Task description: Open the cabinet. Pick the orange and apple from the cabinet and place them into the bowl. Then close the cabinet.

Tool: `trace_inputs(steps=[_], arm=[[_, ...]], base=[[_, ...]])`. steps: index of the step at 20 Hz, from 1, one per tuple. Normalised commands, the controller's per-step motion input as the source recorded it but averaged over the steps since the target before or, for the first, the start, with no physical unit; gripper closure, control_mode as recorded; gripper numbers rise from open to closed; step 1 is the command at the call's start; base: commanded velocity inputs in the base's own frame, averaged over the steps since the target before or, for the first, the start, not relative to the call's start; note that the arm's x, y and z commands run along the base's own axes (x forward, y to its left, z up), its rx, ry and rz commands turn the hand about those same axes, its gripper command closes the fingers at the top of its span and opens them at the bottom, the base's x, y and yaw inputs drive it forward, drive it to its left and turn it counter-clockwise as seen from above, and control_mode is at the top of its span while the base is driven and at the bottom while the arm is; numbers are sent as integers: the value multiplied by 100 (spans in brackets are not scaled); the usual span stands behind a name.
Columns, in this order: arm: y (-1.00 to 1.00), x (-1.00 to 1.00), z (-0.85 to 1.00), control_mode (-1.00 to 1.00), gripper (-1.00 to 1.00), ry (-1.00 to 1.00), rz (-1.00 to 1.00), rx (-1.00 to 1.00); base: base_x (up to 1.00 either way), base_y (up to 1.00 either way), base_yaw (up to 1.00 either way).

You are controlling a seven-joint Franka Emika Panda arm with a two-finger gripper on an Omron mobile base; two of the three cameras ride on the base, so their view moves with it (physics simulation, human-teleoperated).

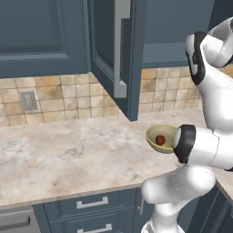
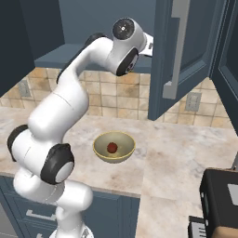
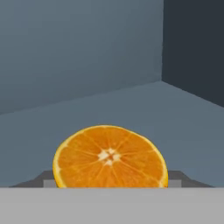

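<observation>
- The cabinet (image 1: 113, 54) hangs on the wall above the worktop (image 1: 68, 154), with one door swung out toward the near side and its long silver handle (image 1: 120, 50) facing the room.
- In the right base view the arm reaches up and away into the open cabinet (image 2: 186, 56), its wrist at the cabinet's mouth.
- The orange (image 3: 110, 157) is inside the cabinet, on its blue floor; the hand view shows it close up as a cut face with pale segments, low in the middle of that view.
- Behind the orange stand the cabinet's back wall and a darker side wall on the right.
- The tool (image 3: 110, 186) sits at the orange, one dark fingertip (image 3: 48, 179) at each side of the fruit; its fingers are spread wide, and I cannot tell whether they touch the orange.
- The bowl (image 2: 114, 147) stands on the worktop below the cabinet, just beside the arm's base.
- The apple (image 2: 112, 148) lies in the middle of the bowl.
- In the left base view the bowl (image 1: 160, 139) and apple (image 1: 160, 139) show partly behind the arm's elbow.
- Tan tiles (image 1: 54, 98) line the wall under the cabinet, with an outlet (image 1: 28, 101) at the left.
- Blue drawers (image 1: 91, 209) sit under the worktop's near edge.
</observation>
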Motion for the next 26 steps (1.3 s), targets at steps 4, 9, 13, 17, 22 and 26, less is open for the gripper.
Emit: trace_inputs(steps=[4,9,13,17,22,26], arm=[[10,-100,32,-100,100,-2,8,-2],[37,-100,27,-100,100,-1,15,-8],[60,-100,10,-100,100,0,20,-14],[61,-100,2,-100,100,0,24,-17],[57,-100,-24,-100,100,6,27,-26],[61,-34,-51,-100,100,28,16,-28]], base=[[0,0,0],[0,0,0],[0,0,0],[0,0,0],[0,0,0],[0,0,0]])
